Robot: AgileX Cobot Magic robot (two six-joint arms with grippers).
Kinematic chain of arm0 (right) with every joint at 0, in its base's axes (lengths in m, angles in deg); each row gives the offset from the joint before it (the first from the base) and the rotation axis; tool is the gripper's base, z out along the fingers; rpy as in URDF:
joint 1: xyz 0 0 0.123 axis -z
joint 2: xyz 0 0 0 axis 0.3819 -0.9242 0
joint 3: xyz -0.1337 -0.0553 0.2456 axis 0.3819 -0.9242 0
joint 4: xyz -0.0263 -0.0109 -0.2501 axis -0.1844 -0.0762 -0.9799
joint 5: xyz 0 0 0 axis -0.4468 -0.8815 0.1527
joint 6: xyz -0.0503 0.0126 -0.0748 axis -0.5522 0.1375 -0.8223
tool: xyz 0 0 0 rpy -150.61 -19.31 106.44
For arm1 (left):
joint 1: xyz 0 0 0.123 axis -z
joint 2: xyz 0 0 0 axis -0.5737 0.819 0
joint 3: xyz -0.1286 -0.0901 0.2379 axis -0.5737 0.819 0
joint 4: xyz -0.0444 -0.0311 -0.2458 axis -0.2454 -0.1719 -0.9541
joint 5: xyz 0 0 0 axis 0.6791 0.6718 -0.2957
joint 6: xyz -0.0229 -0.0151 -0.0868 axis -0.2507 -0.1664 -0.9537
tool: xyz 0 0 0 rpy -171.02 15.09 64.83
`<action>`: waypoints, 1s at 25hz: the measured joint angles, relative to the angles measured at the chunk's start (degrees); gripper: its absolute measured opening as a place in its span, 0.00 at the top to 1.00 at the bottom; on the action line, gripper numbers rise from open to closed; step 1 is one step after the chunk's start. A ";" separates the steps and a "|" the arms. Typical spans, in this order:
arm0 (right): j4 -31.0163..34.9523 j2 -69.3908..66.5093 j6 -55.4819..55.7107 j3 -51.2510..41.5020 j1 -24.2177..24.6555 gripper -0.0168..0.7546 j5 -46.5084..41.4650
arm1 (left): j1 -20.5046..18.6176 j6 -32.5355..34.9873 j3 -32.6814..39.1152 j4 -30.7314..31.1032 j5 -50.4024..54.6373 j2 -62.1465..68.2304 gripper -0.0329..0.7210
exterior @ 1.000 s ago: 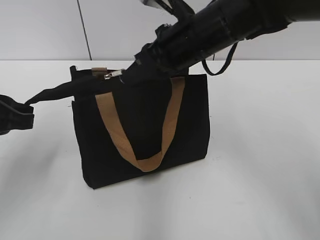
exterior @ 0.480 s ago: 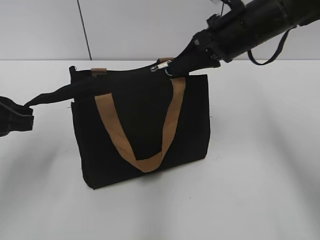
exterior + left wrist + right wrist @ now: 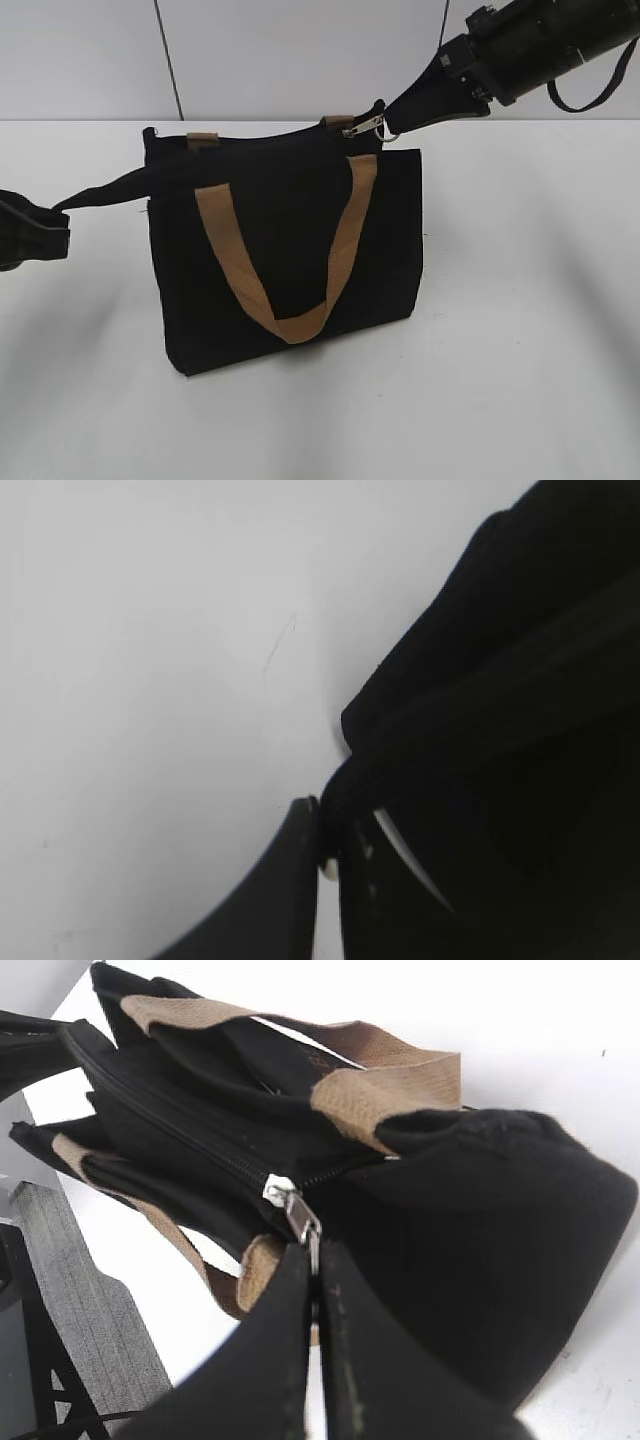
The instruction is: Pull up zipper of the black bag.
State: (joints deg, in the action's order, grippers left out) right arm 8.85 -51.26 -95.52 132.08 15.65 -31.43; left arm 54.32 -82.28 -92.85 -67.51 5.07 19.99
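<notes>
**Black bag with zipper pull held at its right top corner**

Right gripper [image 3: 312,1260]: the two dark fingers [image 3: 265,1350] are seen pressed together in the right wrist view, with the silver tab of the zipper [image 3: 297,1216] pinched between their tips. In the exterior view the same gripper [image 3: 392,128] is found at the upper right corner of the bag, the arm rising away to the upper right; the zipper [image 3: 366,127] with its round ring is shown just at the fingertips, at the right end of the top edge.

Left gripper [image 3: 325,835]: the fingers [image 3: 275,890] are closed on a fold of black fabric, as shown in the left wrist view, where little else can be made out. In the exterior view this gripper [image 3: 40,232] is placed at the far left edge, low above the worktop, and a stretched black tab of the bag is held taut between it and the bag's upper left corner.

Black bag [image 3: 290,250]: it is stood upright on the worktop [image 3: 520,330], near the middle of the exterior view, between the two grippers. The zip track [image 3: 180,1125] is seen closed behind the slider and still parted ahead of it toward the corner. A tan handle [image 3: 285,270] is hung in a loop down the front face; the stubs of a second tan handle [image 3: 203,139] are visible along the top edge behind.

Worktop: white, carrying the bag, with a pale wall behind.
</notes>
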 joint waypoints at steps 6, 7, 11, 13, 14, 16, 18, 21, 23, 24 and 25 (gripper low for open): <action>-0.66 0.62 1.02 0.00 -1.04 0.82 -0.28 | -0.11 0.00 0.00 -3.67 1.81 0.00 0.91; -1.38 0.90 1.68 0.00 -1.43 0.74 -0.18 | -0.11 0.00 0.00 -4.87 2.13 0.00 0.88; -5.07 2.35 6.07 0.00 -3.80 0.50 -1.15 | -0.11 0.00 0.00 -9.50 4.31 -0.06 0.62; -8.16 3.35 9.04 0.00 -4.78 0.48 -1.15 | -0.11 0.00 0.00 -12.10 6.29 -0.47 0.48; -10.15 3.81 10.64 0.00 -5.30 0.47 -1.21 | -0.11 0.00 -0.05 -13.25 7.80 -0.67 0.43; -14.27 5.03 13.52 0.00 -6.28 0.47 -1.21 | -0.11 0.00 -0.43 -14.73 11.48 -1.32 0.40; -18.64 6.23 16.40 0.00 -7.24 0.46 -1.25 | -0.11 0.00 -1.19 -15.60 14.45 -2.30 0.38; -23.24 8.13 20.40 -0.13 -8.42 0.46 -1.27 | -0.11 0.00 -2.80 -15.83 19.10 -4.46 0.38; -24.44 9.83 21.82 -1.06 -8.63 0.46 -1.13 | -0.11 0.00 -3.67 -15.90 22.40 -6.37 0.38; -24.73 10.65 22.27 -2.11 -8.63 0.46 -0.79 | -0.11 0.00 -3.90 -15.82 23.67 -7.56 0.38; -25.00 11.70 22.42 -3.45 -8.63 0.46 -0.13 | -0.11 0.00 -4.02 -15.70 25.08 -8.67 0.38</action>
State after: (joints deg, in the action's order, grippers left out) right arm -16.14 -39.55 -73.09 128.62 7.01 -31.56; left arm 54.22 -82.28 -96.87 -83.21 30.15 11.32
